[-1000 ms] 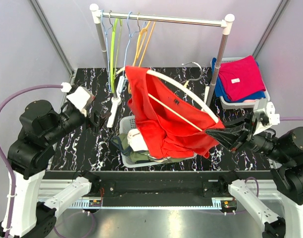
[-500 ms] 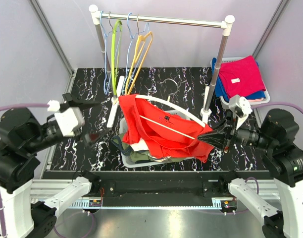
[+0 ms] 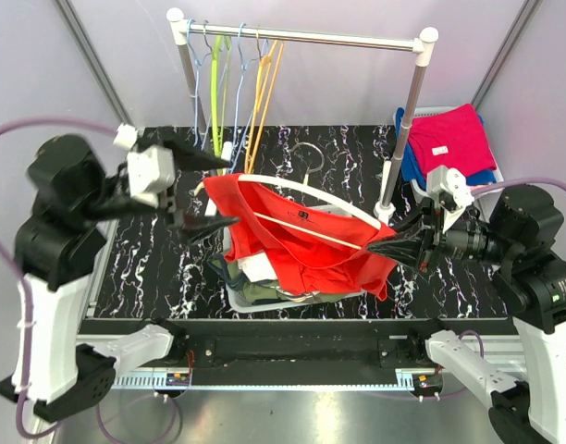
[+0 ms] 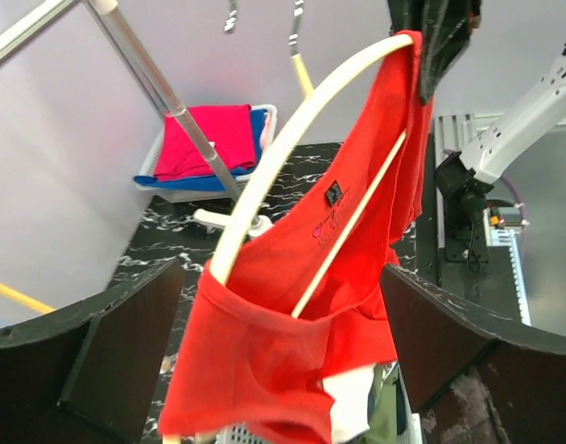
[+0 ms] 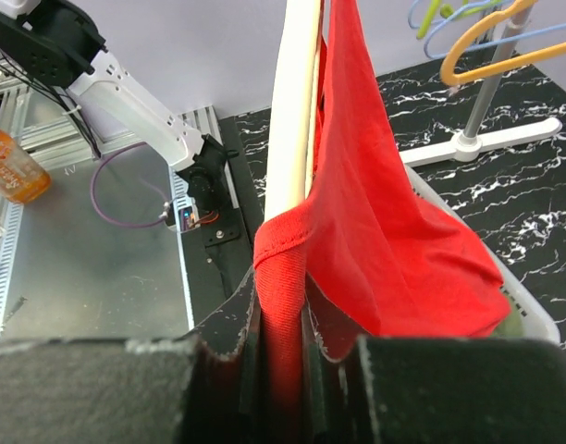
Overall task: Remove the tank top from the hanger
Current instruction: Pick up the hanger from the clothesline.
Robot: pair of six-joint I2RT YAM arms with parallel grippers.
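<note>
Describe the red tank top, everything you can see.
Red tank top, thin soft-looking fabric, small dark print inside the neckline. It hangs on a white hanger held tilted above the laundry basket, body sagging. The right tool is shut on the fabric at one hanger end; the left tool stands open at the other end.

Looked like a robot test lab to me, not a home: bare grey wall panels (image 3: 43, 74), alu frame rails (image 3: 292, 370), loose purple cable (image 3: 43, 125), marble-print table (image 3: 153, 268) w/ a clothes rail (image 3: 301, 36).
</note>
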